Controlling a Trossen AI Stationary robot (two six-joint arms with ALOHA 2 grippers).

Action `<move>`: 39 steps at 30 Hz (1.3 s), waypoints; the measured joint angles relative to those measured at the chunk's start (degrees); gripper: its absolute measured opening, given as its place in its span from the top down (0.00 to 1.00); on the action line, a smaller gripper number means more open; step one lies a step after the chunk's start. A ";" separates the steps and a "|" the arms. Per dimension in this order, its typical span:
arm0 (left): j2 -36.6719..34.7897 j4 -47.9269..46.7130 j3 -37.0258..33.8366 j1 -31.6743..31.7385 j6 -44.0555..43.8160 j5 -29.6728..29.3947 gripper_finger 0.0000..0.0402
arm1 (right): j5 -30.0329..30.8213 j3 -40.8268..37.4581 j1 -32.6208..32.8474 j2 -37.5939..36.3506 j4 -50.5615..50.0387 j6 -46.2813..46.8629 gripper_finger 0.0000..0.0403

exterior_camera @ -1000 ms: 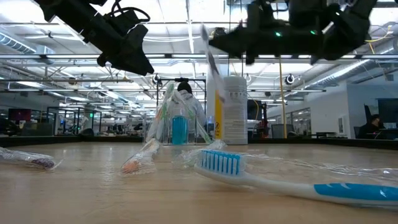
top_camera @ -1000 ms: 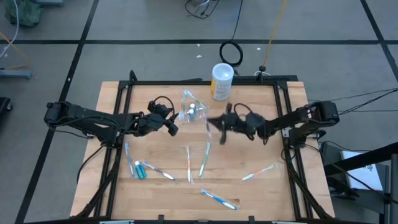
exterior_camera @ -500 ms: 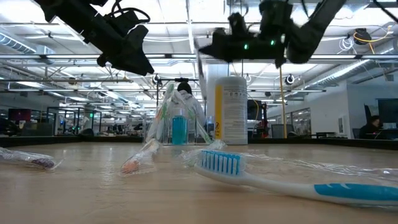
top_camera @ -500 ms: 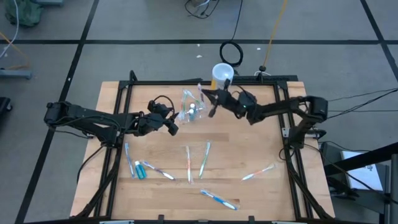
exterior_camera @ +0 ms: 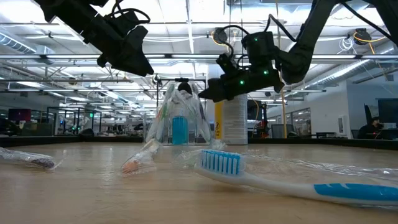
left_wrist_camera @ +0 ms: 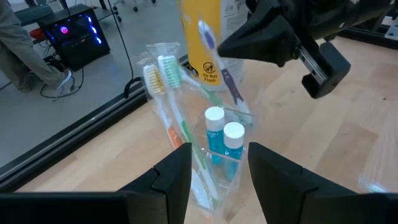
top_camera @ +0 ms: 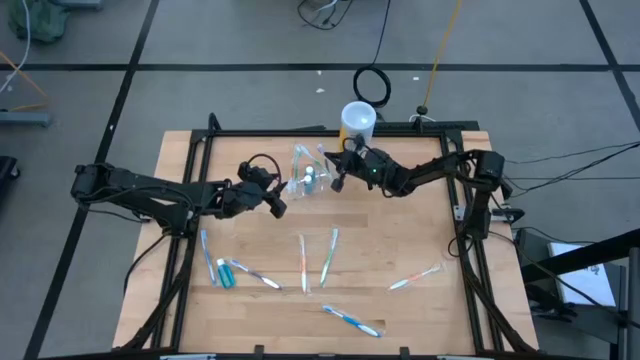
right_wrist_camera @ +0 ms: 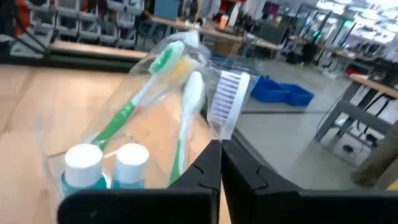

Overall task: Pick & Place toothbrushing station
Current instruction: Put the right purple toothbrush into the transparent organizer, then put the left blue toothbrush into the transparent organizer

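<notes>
While my right gripper (top_camera: 338, 176) stays clamped on a brush (left_wrist_camera: 219, 59) over the cup (left_wrist_camera: 219, 158), left gripper (top_camera: 277, 206) waits apart; brush's light, wrapper slippery; pinch mid-handle.

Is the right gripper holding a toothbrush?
Yes, the right gripper is shut on a wrapped toothbrush, its bristled head sticking up above the clear holder.

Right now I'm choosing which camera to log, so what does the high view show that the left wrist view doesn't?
Only the high view shows the loose toothbrushes scattered on the table and both arms whole. Only the left wrist view shows a person's leg behind. Both show the right gripper shut on a purple-headed toothbrush over the holder, beside the white canister.
</notes>
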 joint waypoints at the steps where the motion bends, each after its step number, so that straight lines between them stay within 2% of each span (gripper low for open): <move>1: 0.00 -0.04 0.00 0.00 0.00 0.02 0.60 | -0.03 0.02 0.28 -0.10 -0.88 0.18 1.00; 5: 0.00 -1.03 0.00 0.00 -1.09 0.44 0.60 | 0.01 -0.04 1.20 0.05 -2.63 1.78 0.99; 8: 0.00 -2.55 0.00 0.00 -3.66 2.84 0.60 | 0.01 -0.05 1.49 0.03 -2.31 1.37 0.96; 14: 0.00 -8.68 0.00 -0.02 -6.79 11.59 0.60 | 0.10 -0.05 1.47 0.03 -2.05 1.45 0.86; 18: 0.00 -15.79 0.00 0.00 -12.07 16.33 0.60 | 0.10 -0.05 1.47 -0.48 -2.48 1.46 0.79; 22: -0.28 -22.57 0.00 -0.02 -16.78 24.48 0.60 | 0.08 -0.06 1.49 -3.47 -4.31 1.46 0.73; 25: -1.83 -25.85 0.32 -0.05 -19.65 31.19 0.60 | 0.08 -0.07 1.52 -8.27 -10.83 1.49 0.71; 32: -4.81 -47.96 5.31 -0.27 -39.04 46.99 0.60 | -0.11 -0.07 1.52 -20.48 -28.95 3.95 0.71; 36: -4.80 -58.82 4.77 -1.92 -51.36 50.70 0.60 | -0.10 -0.07 1.49 -25.81 -35.74 5.38 0.72; 39: -4.17 -66.92 2.72 -2.47 -60.32 49.90 0.60 | -0.16 -0.07 1.52 -28.42 -39.55 8.92 0.72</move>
